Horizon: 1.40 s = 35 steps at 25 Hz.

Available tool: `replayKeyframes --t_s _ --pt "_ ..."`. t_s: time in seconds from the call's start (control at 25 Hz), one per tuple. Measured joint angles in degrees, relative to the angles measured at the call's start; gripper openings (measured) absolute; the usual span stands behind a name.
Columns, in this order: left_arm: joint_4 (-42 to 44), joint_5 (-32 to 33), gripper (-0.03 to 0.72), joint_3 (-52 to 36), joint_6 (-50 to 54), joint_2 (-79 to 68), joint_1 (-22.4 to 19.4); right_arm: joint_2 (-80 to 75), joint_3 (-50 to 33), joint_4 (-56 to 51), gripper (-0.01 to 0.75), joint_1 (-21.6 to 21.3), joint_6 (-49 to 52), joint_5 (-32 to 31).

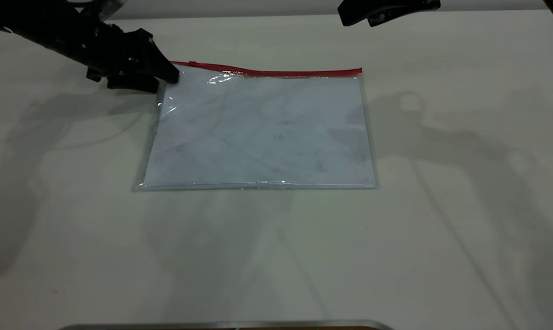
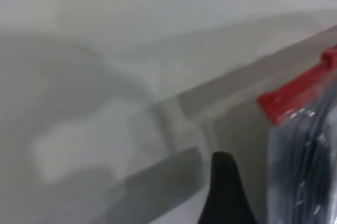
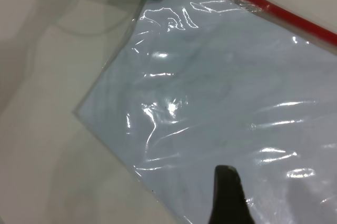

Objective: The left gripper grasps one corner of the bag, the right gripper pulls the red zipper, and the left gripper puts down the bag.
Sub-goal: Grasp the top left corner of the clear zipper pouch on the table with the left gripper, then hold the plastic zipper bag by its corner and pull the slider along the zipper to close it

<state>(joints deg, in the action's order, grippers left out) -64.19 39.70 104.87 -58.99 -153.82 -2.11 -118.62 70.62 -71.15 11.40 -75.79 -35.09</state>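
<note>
White table (image 1: 276, 256); left pincer (image 1: 168, 75) at bag (image 1: 262, 130) corner, grip unclear; slider (image 2: 330, 55) in left wrist and exterior views.

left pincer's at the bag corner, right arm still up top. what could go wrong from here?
1. The left pincer sits at the very corner of the bag; such a shallow hold may slip once the zipper is pulled.
2. The red zipper already buckles near that corner, so the slider could snag there.
3. The right pincer is high above the table, with a long approach to a thin strip.
</note>
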Motion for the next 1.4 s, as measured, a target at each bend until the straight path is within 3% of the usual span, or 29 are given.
replayKeyframes --t_s 0.6,0.72,0.96,1.16,1.4 --pt "-3.1 -1.6 0.564 0.0 -4.6 -0.6 3.1 0.0 0.0 0.0 0.544 0.0 -0.1 0.1" --pt "-3.2 -1.8 0.466 0.0 -6.0 -0.6 3.1 0.0 0.0 -0.9 0.544 0.0 -0.1 0.1" --pt "-3.7 -1.1 0.079 0.0 -16.3 -0.6 3.3 -1.3 2.8 -2.2 0.534 0.8 -3.9 0.0" --pt "-6.5 2.6 0.053 0.1 -30.4 -0.6 3.5 -8.1 10.7 -5.4 0.522 1.4 -5.4 -0.2" --pt "-5.8 12.9 0.053 0.1 -42.1 -0.6 3.6 -19.6 24.4 -8.4 0.52 2.3 -6.1 -5.5"
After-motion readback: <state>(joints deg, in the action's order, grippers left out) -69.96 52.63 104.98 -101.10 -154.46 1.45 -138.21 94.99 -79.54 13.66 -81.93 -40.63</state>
